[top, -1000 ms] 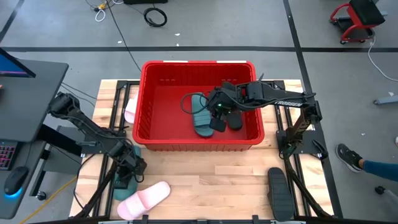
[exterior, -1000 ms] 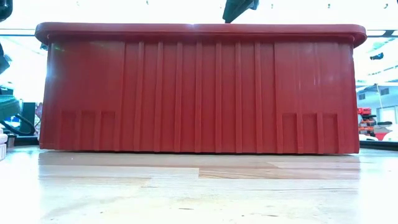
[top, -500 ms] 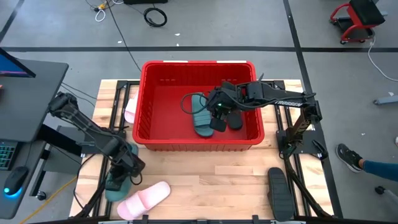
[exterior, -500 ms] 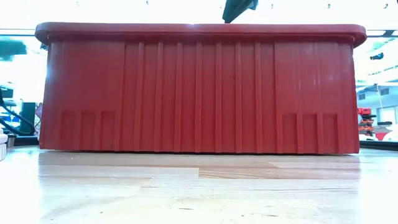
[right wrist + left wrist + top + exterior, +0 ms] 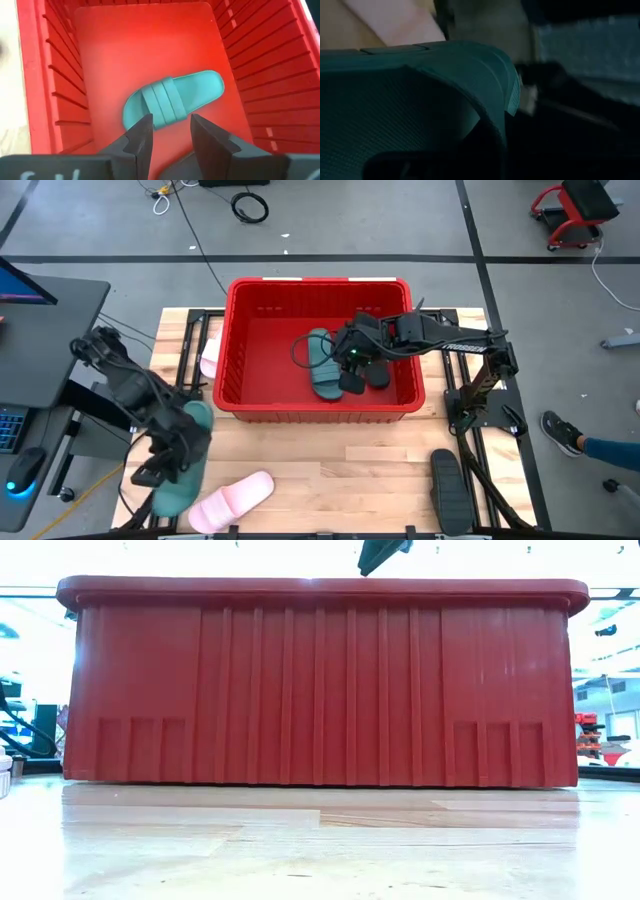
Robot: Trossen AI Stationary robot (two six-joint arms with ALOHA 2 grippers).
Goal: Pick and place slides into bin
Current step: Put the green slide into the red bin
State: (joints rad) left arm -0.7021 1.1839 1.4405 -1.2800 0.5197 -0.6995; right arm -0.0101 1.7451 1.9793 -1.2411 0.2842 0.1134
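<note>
Left of the large red lattice plastic bin (image 5: 320,285), left gripper (image 5: 165,465), clamped on a teal rubbery slide (image 5: 183,470), has lifted it higher off the wooden table (image 5: 340,465), while right gripper (image 5: 345,360), fingers apart, stays over the bin's teal slide (image 5: 322,365).

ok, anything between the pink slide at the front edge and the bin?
High view: only bare table boards between the pink slide and the bin; the left tool's teal slide sits off to the side.
</note>
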